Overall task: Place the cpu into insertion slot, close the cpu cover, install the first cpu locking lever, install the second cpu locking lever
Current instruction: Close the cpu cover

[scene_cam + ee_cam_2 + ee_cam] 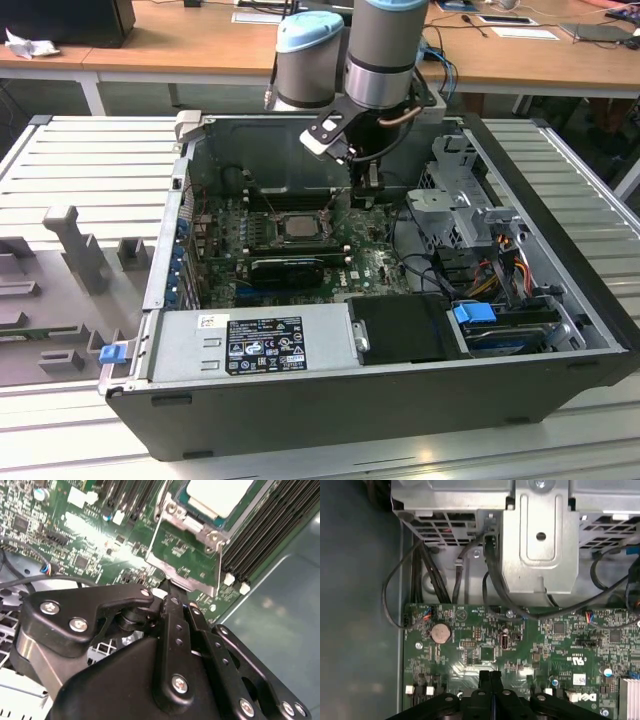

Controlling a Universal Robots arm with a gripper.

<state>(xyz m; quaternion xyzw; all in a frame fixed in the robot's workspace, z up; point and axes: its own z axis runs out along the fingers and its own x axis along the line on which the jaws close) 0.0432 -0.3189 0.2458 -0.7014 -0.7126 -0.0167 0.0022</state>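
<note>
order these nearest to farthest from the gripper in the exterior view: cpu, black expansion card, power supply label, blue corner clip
From the gripper:
1. cpu, just to the exterior view's left of it.
2. black expansion card, past the cpu toward the camera.
3. power supply label, closer to the camera again.
4. blue corner clip, far out at the exterior view's left.

Setting: a robotics lab or workshop. An open computer case (380, 410) lies on a ribbed metal tabletop (90, 160) beside grey fixtures (75, 245), with a robot arm (385, 50) extending into it. Wooden tabletops (180, 45) carrying papers (525, 32) stand behind.
</note>
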